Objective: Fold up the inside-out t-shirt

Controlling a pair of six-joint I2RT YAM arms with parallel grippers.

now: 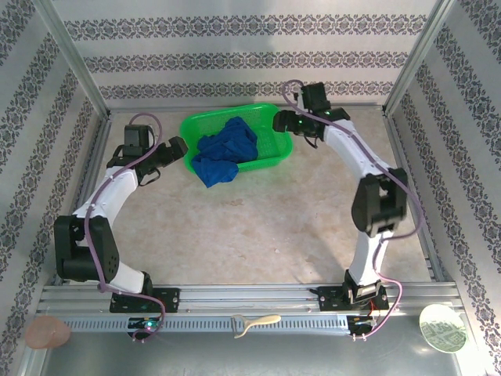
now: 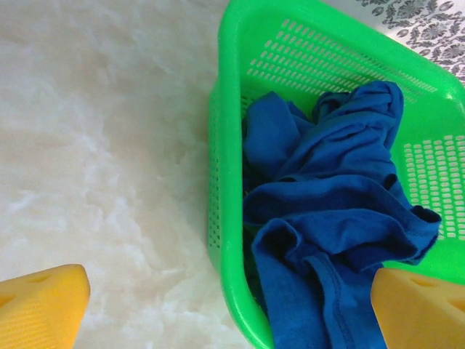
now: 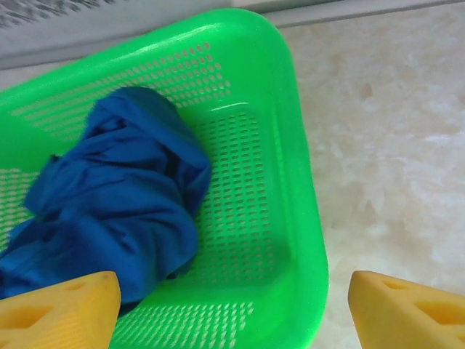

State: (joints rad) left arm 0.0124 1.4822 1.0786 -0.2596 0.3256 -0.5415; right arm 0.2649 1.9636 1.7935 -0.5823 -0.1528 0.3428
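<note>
The t-shirt [image 1: 227,149] is a crumpled royal-blue heap inside the green mesh basket [image 1: 270,117] at the back of the table, and one end hangs over the basket's near rim. My left gripper [image 1: 178,149] hovers at the basket's left edge. In the left wrist view that gripper [image 2: 229,280] is open, its yellow fingers [image 2: 40,305] straddling the basket [image 2: 218,145] rim, one over the table and one over the t-shirt [image 2: 327,196]. My right gripper [image 1: 280,121] is at the basket's right end. In the right wrist view it [image 3: 231,287] is open, straddling the basket [image 3: 305,189] corner, with the t-shirt [image 3: 116,196] by its left finger.
Patterned enclosure walls [image 1: 47,117] surround the beige table [image 1: 258,227] on the left, back and right. On the near metal rail lie a cream tool [image 1: 257,323], a brown disc [image 1: 47,333] and a pale green disc [image 1: 443,327].
</note>
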